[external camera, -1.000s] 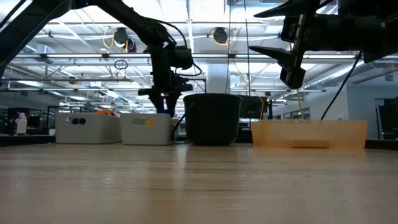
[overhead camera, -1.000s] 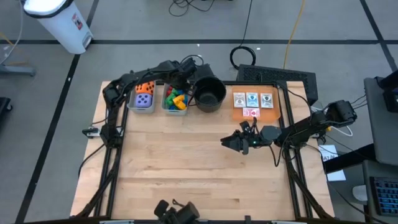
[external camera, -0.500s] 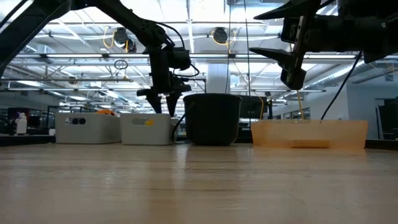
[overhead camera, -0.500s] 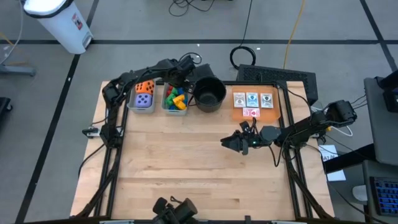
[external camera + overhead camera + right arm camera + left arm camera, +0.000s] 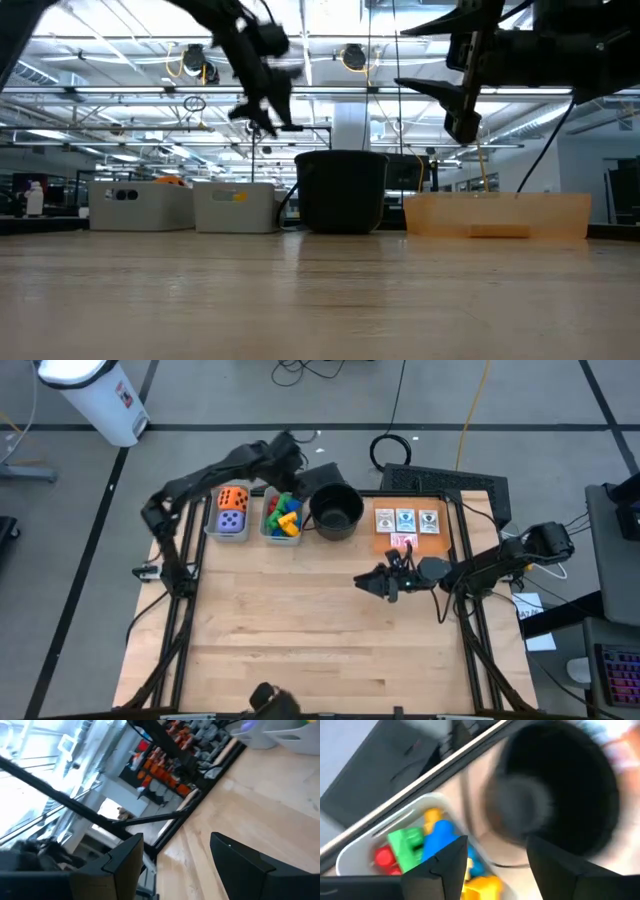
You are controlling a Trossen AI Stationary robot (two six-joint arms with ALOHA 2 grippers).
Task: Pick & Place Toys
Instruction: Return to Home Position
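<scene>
Upper centre: plastic blocks (image 5: pixel 283 520) lay in a grey bin (image 5: pixel 280 539) — likely light, rigid, slick (pinch across flat sides). Left gripper (image 5: pixel 496 845) hovered nearby, spread; right gripper (image 5: pixel 375 582), centre-right, spread too.

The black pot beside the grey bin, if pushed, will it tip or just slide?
The black pot would probably slide rather than tip: the low view shows it squat with a flat base on the table. It looks rigid; its dark inside hides any contents, so weight is uncertain. The grey bin close beside it would likely stop a sideways push.
</scene>
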